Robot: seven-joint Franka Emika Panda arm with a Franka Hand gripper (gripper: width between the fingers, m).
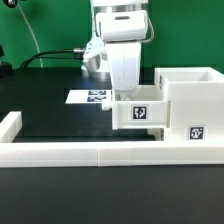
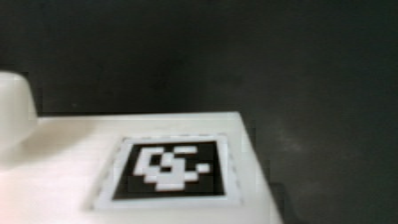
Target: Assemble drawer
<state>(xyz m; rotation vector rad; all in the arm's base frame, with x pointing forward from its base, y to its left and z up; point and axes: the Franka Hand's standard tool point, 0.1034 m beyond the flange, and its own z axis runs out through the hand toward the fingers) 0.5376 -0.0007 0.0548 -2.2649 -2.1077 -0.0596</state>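
**Ana:** Nearest the exterior camera runs the low white wall [image 1: 80, 152] along the table edge. What of the gripper [image 1: 125, 92] behind it?

**Ben:** It hangs straight down over a small white tray [image 1: 138, 112], its white body just above the tray's top. Its fingers are hidden by the body and the tray, but it is clenched, most likely holding that tray.

**Ana:** And the wrist camera?

**Ben:** Blurred. It shows a flat white surface carrying a black-and-white tag [image 2: 169, 170], with the black table [image 2: 214, 50] beyond it. A rounded white shape [image 2: 15, 110] sits at one edge; what it is cannot be made out. No fingers appear in it.

**Ana:** Where is the tray relative to the rest of the drawer?

**Ben:** Its tagged face looks toward the exterior camera, and it stands just beside the tall square box [image 1: 188, 105], on the exterior view's left of it. They look to be touching, though whether the tray is partly inside the box cannot be told. The box is open at the top, has its own small tag [image 1: 196, 133] low on its front, and stands against the wall.

**Ana:** Anything farther back?

**Ben:** The marker board [image 1: 90, 97] lies flat on the table behind the arm, partly covered by the gripper. A green backdrop [image 1: 45, 25] and a dark cable [image 1: 40, 55] are behind that.
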